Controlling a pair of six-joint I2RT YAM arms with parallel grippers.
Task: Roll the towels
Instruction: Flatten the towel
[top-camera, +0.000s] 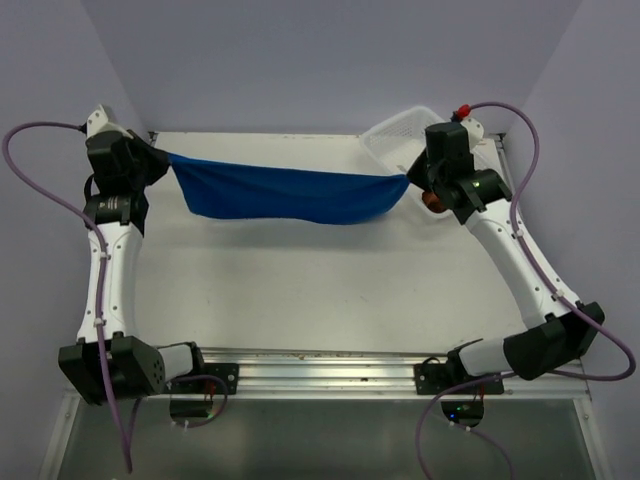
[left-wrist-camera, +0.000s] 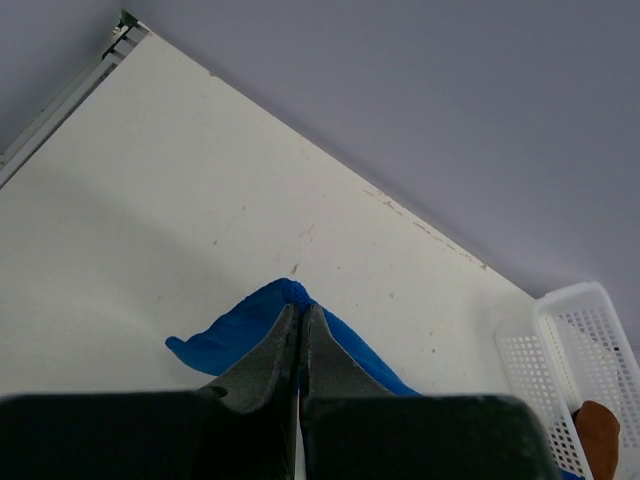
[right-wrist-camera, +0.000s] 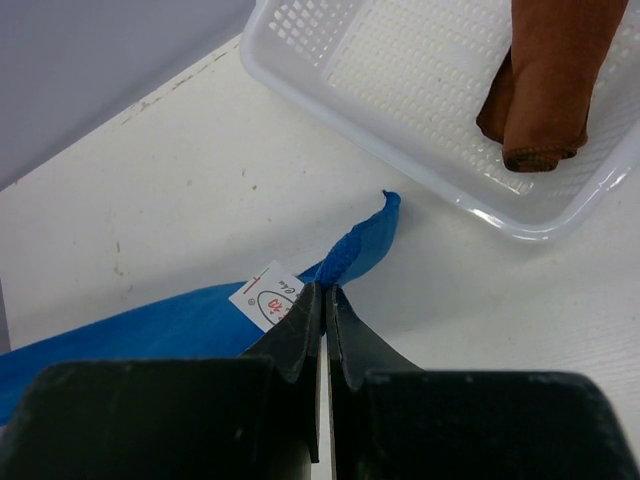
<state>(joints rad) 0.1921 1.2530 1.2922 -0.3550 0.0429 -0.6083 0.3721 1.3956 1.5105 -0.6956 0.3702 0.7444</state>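
White table (top-camera: 300, 300) spread out under both arms. And there's the blue towel (top-camera: 290, 195), pulled out long between the two tools and sagging in the middle. The left gripper (left-wrist-camera: 300, 312) is pinched tight on one corner, with cloth bunched at its tips. The right gripper (right-wrist-camera: 324, 292) is clamped on the opposite corner, a curl of blue poking out beyond its fingertips. Ahead and to the right of that right tool sits the white mesh basket (right-wrist-camera: 420, 175), with the rust-brown towel (right-wrist-camera: 545, 90) rolled up inside. A small white label (right-wrist-camera: 266, 301) sits just left of the right fingertips.
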